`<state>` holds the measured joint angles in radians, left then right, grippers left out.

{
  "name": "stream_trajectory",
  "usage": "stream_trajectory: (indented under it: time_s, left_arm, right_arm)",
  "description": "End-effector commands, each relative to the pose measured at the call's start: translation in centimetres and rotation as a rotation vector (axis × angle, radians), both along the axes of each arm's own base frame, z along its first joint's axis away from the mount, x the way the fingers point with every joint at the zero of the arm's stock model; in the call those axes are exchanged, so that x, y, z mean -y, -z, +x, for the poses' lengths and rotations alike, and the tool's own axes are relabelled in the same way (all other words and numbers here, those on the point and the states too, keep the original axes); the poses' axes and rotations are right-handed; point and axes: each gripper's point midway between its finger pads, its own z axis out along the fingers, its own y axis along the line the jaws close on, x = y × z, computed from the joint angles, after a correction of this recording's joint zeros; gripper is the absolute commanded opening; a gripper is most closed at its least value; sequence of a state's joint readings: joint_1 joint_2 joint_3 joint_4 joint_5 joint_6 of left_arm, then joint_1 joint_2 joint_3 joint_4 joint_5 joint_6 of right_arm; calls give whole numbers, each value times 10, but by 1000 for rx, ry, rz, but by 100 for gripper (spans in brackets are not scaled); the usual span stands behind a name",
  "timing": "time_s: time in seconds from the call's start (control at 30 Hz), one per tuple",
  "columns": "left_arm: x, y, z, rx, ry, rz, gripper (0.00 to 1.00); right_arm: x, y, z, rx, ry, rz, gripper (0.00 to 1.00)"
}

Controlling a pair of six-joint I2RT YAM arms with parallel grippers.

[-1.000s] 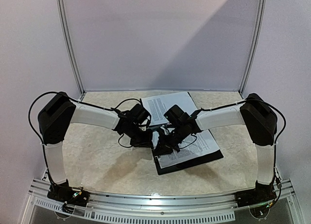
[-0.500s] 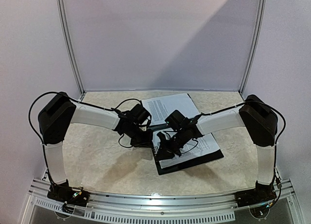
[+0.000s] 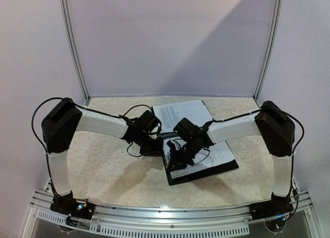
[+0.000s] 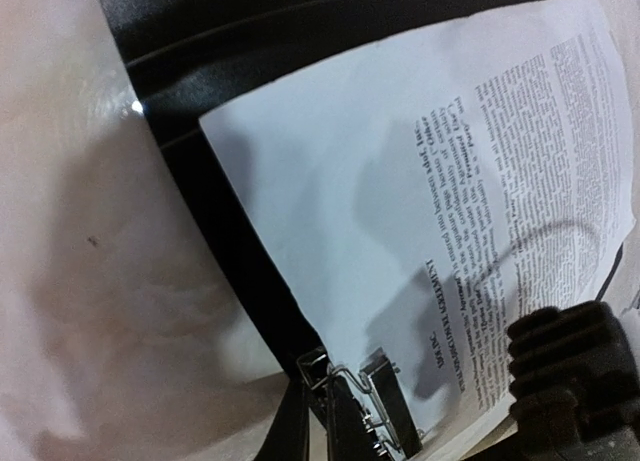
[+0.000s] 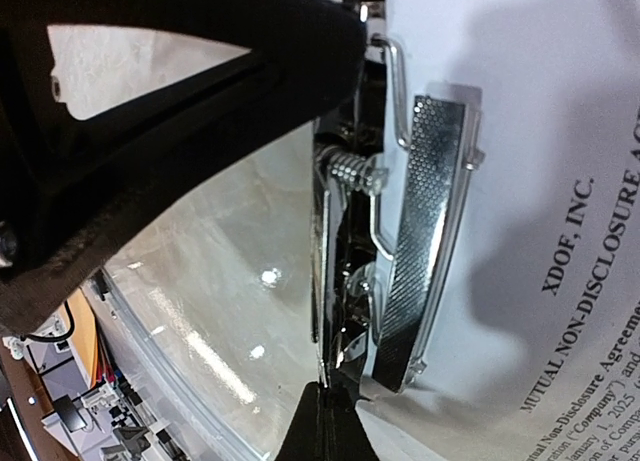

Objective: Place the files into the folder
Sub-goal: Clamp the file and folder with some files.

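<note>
The files lie on the black folder, just right of the table's centre. Their far end has swung slightly toward 3 o'clock, squarer to the board than a second ago. My right gripper has edged toward 9 o'clock, fingers spread astride the metal clip, whose pad seems to rest on the top sheet. So only clamping looks left. My left gripper sits at the clip's 9 o'clock; its fingers are almost pressed together.

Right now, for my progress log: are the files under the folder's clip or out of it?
Under it: the textured pad of the clip lies over the files. How firmly it presses, cannot tell.
</note>
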<state>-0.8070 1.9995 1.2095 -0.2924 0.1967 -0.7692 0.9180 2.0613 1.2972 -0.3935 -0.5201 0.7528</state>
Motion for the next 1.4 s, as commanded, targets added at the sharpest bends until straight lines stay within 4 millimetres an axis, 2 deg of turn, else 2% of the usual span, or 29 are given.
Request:
stream_trajectory:
  time_s: [0.0, 0.2, 0.27, 0.37, 0.5, 0.7, 1.0, 1.07, 1.2, 1.27, 1.33, 1.37]
  left_arm:
    - [-57, 72, -28, -98, -2, 286, 0]
    - [-57, 73, -28, -99, -2, 287, 0]
    - [-57, 74, -30, -104, -2, 287, 0]
    - [-59, 75, -31, -107, -3, 290, 0]
    - [-61, 75, -32, -107, -4, 293, 0]
    - [-62, 74, -33, -102, -5, 293, 0]
    - [-61, 68, -31, -87, -2, 288, 0]
    - [-60, 64, -28, -74, -1, 281, 0]
    - [-54, 42, -17, -14, 2, 260, 0]
    - [-49, 25, -8, 31, 11, 245, 0]
    - [-42, 5, 0, 78, 25, 219, 0]
    - [-38, -8, 5, 107, 35, 202, 3]
  right_arm:
    - [71, 69, -30, -89, -1, -346, 1]
    - [64, 81, -38, -144, 4, -308, 1]
    - [52, 80, -42, -177, -8, -244, 1]
    - [32, 66, -44, -215, 8, -115, 2]
    - [9, 36, -37, -219, 36, 5, 3]
    - [-3, 7, -30, -204, 47, 58, 6]
    - [-9, -12, -28, -203, 53, 92, 13]
    - [-11, -17, -28, -204, 47, 108, 18]
    - [-13, -45, -25, -169, 40, 132, 26]
    - [-11, -60, -24, -154, 36, 136, 30]
    - [-1, -74, -22, -137, 44, 117, 35]
    - [7, -78, -20, -129, 52, 97, 36]
